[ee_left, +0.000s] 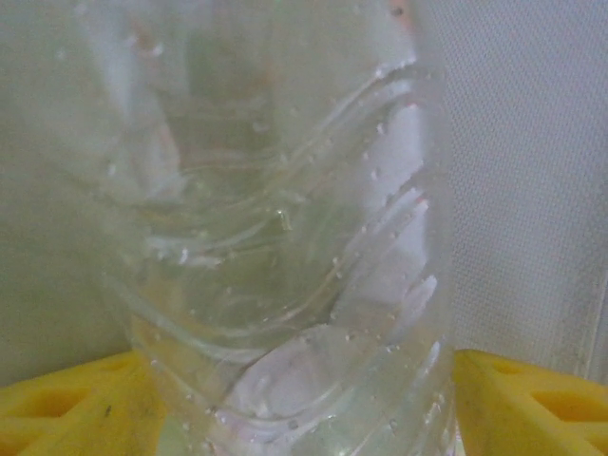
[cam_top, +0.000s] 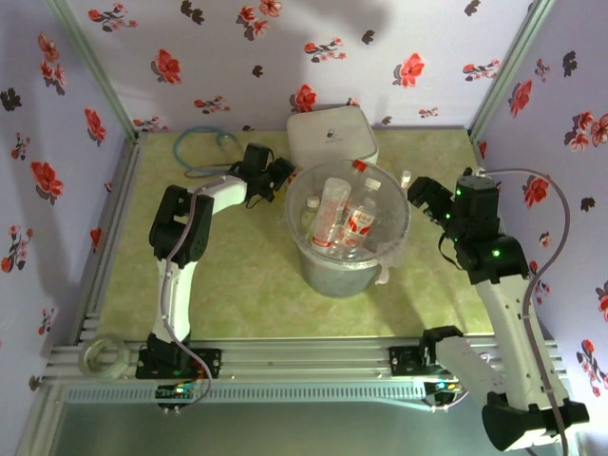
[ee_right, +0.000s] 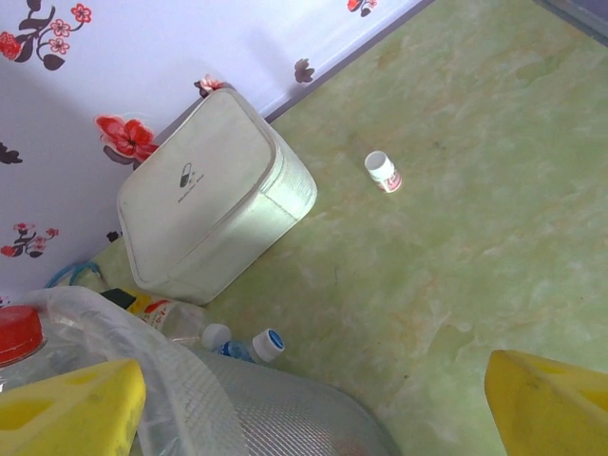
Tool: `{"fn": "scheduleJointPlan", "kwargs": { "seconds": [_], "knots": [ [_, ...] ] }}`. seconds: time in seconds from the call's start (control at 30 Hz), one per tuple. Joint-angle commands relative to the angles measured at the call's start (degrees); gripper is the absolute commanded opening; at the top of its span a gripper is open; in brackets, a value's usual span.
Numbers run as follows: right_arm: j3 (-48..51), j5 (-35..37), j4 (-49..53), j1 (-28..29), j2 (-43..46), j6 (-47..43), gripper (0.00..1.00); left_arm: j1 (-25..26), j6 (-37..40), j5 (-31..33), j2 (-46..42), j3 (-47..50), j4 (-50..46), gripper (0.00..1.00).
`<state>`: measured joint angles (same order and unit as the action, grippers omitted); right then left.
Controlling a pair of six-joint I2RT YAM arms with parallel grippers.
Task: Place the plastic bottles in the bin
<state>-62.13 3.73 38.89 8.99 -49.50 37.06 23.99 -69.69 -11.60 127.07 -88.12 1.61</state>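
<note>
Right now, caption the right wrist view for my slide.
Open right gripper beside the bag-lined bin; white box and small pill bottle on green table.

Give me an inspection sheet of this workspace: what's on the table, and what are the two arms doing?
Surface: green marbled tabletop; no spills seen.
Job's things: grey bin holding several bottles; other bottles lie on the table behind it.
Clutter: white box at the back; tiny white container near it; tape roll on the front rail.
End effectors: left end effector closing on a clear bottle beside the bin; right end effector open and empty, by the bin's other side.
Cables and tubing: blue tubing loop at back left; grey cable along the right arm.
Surroundings: flowered walls.
</note>
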Motion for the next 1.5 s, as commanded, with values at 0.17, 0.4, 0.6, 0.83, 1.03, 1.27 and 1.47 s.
{"fn": "scheduleJointPlan", "kwargs": {
  "seconds": [0.17, 0.4, 0.6, 0.83, 1.03, 1.27, 1.47],
  "knots": [
    [0.35, -2.47, -1.63, -0.65, -1.32, 0.72, 0.93, -1.57, -2.56, -1.43, -1.54, 2.07, 4.81, 0.61],
    [0.18, -2.66, -1.63, -0.65, -1.46, 1.24, 0.93, -4.32, -1.85, -1.58, -8.48, 3.71, 8.15, 0.61],
    [0.34, -3.19, -2.31, -0.65, -1.69, 1.87, 0.93, -7.25, 2.50, -1.99, -17.44, 4.86, 10.52, 0.61],
    [0.52, -4.03, -3.27, -0.73, -2.26, 2.34, 0.93, -9.97, 11.50, -2.11, -30.56, 8.08, 9.34, 0.61],
    [0.73, -4.59, -3.69, -0.73, -2.56, 2.56, 0.93, -10.79, 25.02, -4.15, -42.20, 7.93, 3.85, 0.59],
    [1.47, -6.17, -4.97, -0.73, -3.33, 3.19, 0.93, -10.76, 35.77, -17.02, -46.73, -1.35, -10.81, 0.58],
    [1.82, -6.89, -5.97, -0.77, -4.01, 3.71, 0.93, -6.17, 42.16, -26.79, -45.13, -5.56, -19.46, 0.51]
  ]
}}
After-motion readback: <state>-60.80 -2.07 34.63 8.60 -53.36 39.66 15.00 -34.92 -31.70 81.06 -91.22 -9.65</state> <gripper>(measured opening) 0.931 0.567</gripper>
